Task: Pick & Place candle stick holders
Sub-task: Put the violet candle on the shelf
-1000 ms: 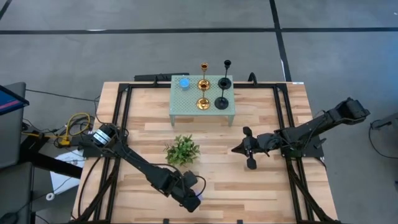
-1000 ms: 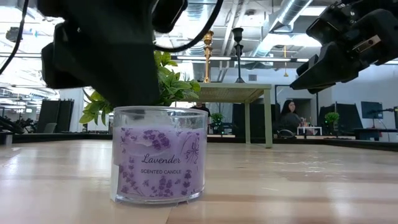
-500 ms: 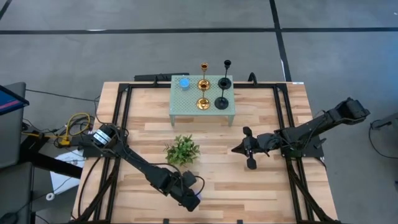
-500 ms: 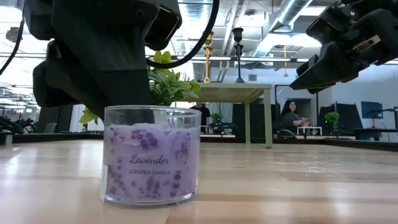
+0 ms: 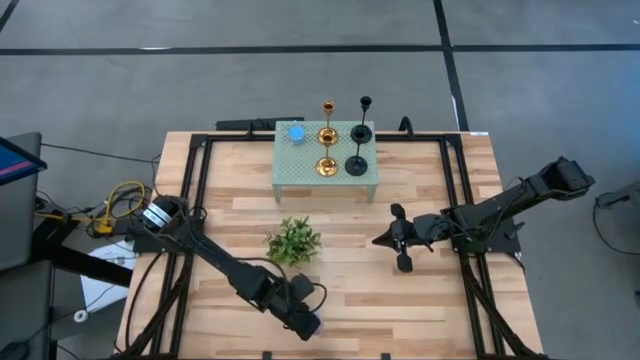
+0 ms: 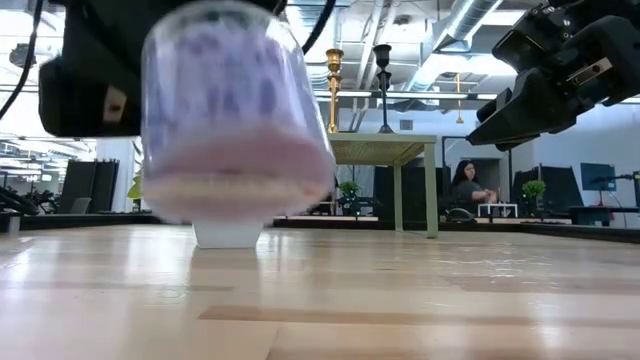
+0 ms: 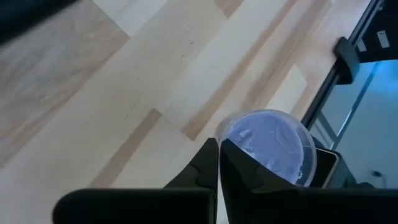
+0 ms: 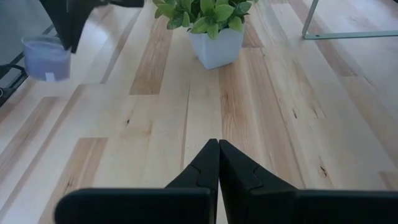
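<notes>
We see the four candle stick holders standing upright on the small green table (image 5: 300,168) at the far middle of the wooden table (image 5: 430,300): a gold holder at the back (image 5: 327,134), a gold holder in front (image 5: 326,167), a black holder at the back (image 5: 361,133) and a black holder in front (image 5: 356,166), the gold pair just beside the black pair. No gripper touches them. A blue cylinder (image 5: 296,133) shares that small table, near the back gold holder. In the low view we can pick out only one gold stem (image 6: 334,88) and one black stem (image 6: 382,85) above the green top. Nearer, a leafy plant (image 5: 293,241) in a white pot sits on the wood. The right gripper (image 5: 383,240) hangs over the table beside the plant, well apart from the holders, its fingers (image 8: 202,171) pressed together on nothing. The left gripper (image 5: 305,322) is at the near edge, well away from the holders; its fingers (image 7: 205,165) are pinched narrow at the rim of a purple candle jar (image 7: 270,146), and in the low view we find that jar (image 6: 235,110) tilted and clear of the table top.
</notes>
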`<state>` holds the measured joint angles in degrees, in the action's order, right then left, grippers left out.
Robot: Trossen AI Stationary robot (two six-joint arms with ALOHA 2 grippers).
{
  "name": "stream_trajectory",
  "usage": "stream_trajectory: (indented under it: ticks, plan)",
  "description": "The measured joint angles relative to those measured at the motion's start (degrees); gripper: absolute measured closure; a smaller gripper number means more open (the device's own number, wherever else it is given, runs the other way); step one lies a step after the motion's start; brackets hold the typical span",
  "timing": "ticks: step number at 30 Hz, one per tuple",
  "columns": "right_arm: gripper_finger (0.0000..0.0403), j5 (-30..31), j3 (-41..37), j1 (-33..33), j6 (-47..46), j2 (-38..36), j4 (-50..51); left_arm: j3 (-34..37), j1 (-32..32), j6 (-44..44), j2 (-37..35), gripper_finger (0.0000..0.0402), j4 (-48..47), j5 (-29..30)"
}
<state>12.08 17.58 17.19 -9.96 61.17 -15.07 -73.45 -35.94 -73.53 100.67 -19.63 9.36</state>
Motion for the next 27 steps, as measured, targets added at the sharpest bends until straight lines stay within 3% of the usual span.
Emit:
stream_trajectory:
  ticks: [17,27]
  plan:
    - [0.0403,1.4,0.0,0.0,-0.1,0.0,1.4,-0.1,1.1,-1.8,-14.8,0.04,-16.4,1.6]
    - [0.0403,1.5,0.0,0.0,-0.1,0.0,1.4,-0.1,13.2,10.2,-27.1,0.04,-24.8,1.4]
